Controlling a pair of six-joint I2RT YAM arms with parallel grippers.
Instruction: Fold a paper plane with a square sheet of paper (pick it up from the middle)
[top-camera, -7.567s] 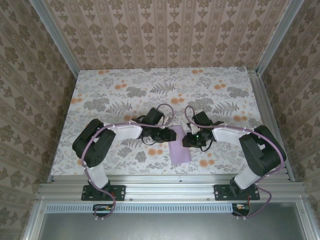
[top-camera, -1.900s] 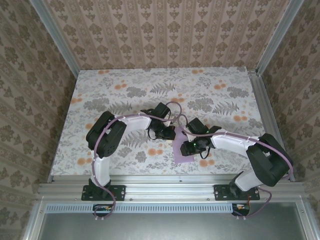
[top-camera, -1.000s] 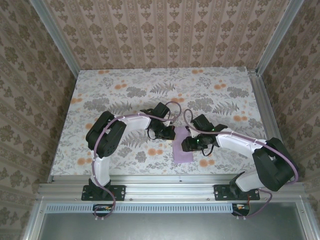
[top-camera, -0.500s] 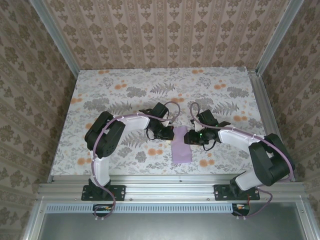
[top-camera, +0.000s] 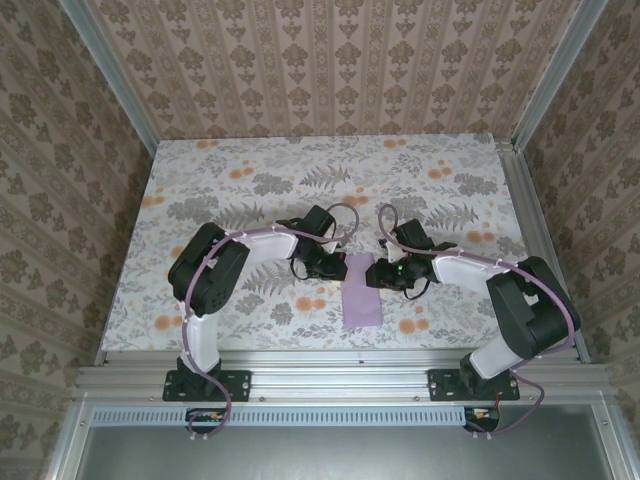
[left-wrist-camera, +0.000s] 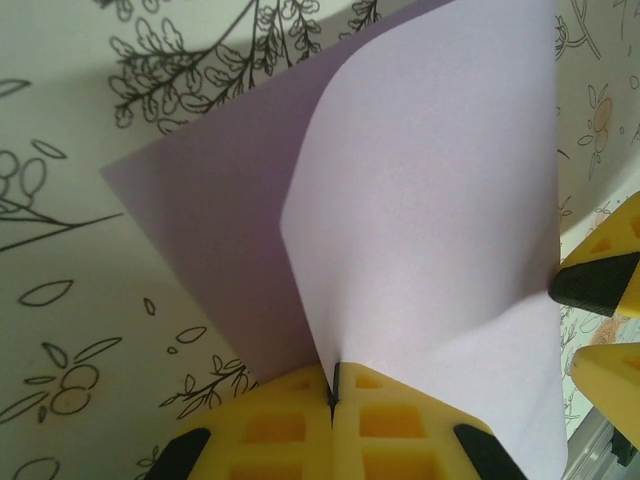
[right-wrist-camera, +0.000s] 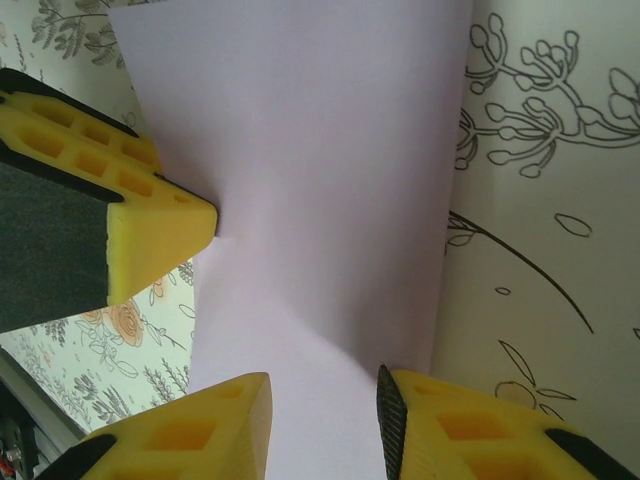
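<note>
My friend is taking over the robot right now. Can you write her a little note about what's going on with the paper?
Left tool: shut on one edge of the paper, holding a flap that is lifted and curling over.
Right tool: open, at the paper's other side.
Paper: near the middle of the table, between the two tools.
Done: paper gripped, one fold started.
Left: crease it flat, then all the remaining folds.

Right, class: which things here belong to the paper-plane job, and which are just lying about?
Job: lilac paper sheet; left gripper, pinching its lifted flap; right gripper, open, pointed at it.
Lying about: floral tabletop; patterned walls; metal rail.
</note>
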